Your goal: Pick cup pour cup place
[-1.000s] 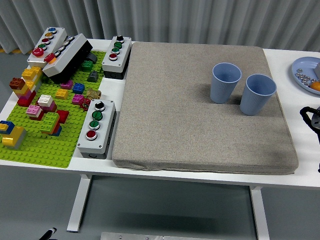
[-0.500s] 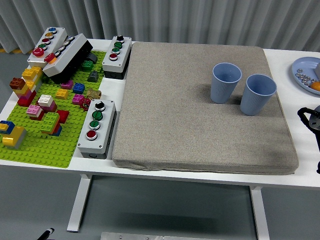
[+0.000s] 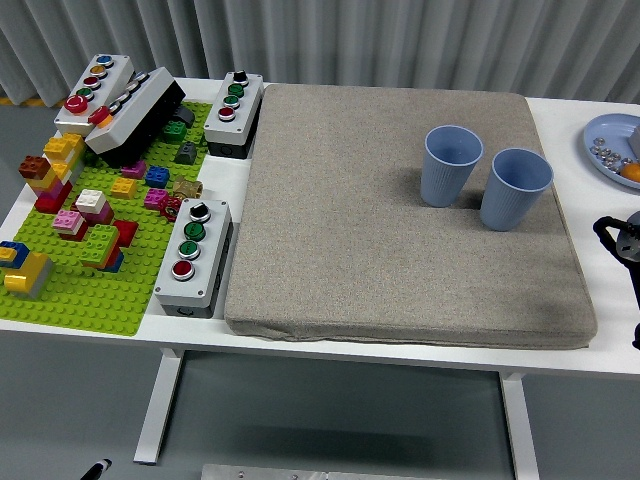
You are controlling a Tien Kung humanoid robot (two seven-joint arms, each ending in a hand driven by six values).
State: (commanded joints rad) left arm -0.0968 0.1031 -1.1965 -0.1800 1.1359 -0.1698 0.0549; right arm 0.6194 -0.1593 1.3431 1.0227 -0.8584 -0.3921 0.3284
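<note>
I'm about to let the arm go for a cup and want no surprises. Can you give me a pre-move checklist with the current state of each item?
1. Both cups upright: ok. The left blue cup and the right blue cup stand open side up on the grey mat.
2. Gap between the cups: cannot tell; they stand close and may touch.
3. Path from the right hand to the right blue cup free: ok, only bare mat and table between.
4. Right hand ready to grasp: cannot tell; only a sliver shows at the picture's edge.
5. Cup contents: cannot tell from this angle.
</note>
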